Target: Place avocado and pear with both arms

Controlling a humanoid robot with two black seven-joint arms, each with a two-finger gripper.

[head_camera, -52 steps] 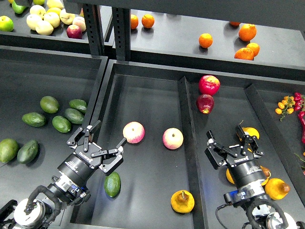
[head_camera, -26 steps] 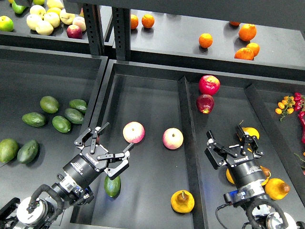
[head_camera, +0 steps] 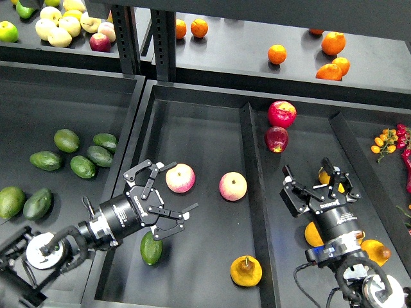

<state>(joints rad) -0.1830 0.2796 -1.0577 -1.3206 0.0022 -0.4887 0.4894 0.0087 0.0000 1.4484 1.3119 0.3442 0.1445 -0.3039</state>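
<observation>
Down in the middle bin, my left gripper [head_camera: 168,196] is hanging with its fingers spread wide and nothing between them, sitting just above the avocado [head_camera: 151,248], which is lying on the bin floor near the front left corner. Two pinkish apples [head_camera: 180,178] are sitting just beyond the fingertips, side by side but apart. The pear [head_camera: 246,271] is resting upright in the same bin, front right, close to the divider [head_camera: 253,192].

Over on the right, my right gripper [head_camera: 316,185] is also spread open and gripping nothing, hovering over a small cluster of yellow pears [head_camera: 375,253] in the next compartment; I'm counting about three, but the arm is hiding part of them. Two red apples [head_camera: 281,113] are sitting at the back of that compartment.

Off to the left, the neighbouring bin is holding seven darker avocados [head_camera: 82,166]. Up on the back shelf I'm counting about seven oranges [head_camera: 277,54], though one is mostly hidden, plus a heap of pale fruit [head_camera: 60,25] I can't count properly.
</observation>
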